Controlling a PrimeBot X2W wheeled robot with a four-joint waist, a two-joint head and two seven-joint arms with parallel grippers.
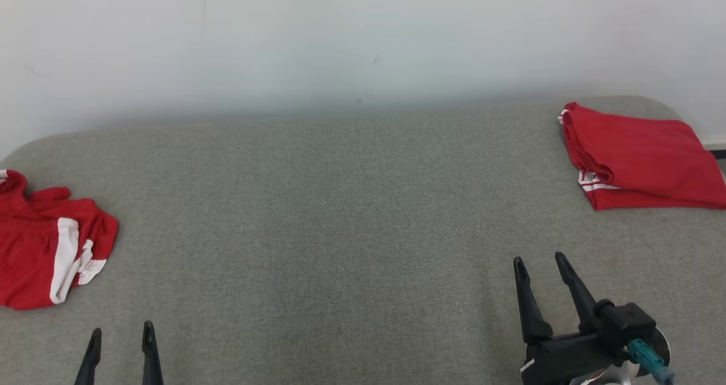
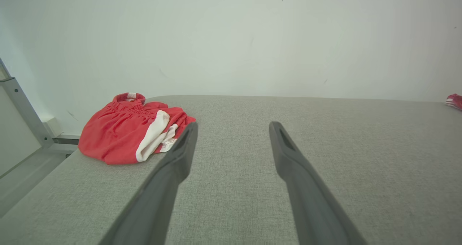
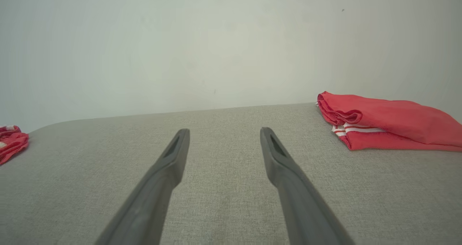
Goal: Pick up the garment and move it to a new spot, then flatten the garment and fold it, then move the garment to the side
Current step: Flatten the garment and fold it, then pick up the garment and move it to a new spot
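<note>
A crumpled red garment (image 1: 48,243) with white stripes lies at the left edge of the grey padded surface (image 1: 340,215); the left wrist view has this crumpled garment (image 2: 130,129) ahead and to the left of my fingers. A folded red garment (image 1: 641,155) with white stripes lies flat at the far right, and shows as a folded garment (image 3: 389,120) in the right wrist view. My left gripper (image 1: 120,333) is open at the lower left, empty, right of the crumpled garment. My right gripper (image 1: 539,260) is open at the lower right, empty, in front of the folded one.
A pale wall (image 1: 363,39) runs along the far edge of the padded surface. In the left wrist view a metal frame post (image 2: 25,111) and a floor gap lie beyond the surface's left edge.
</note>
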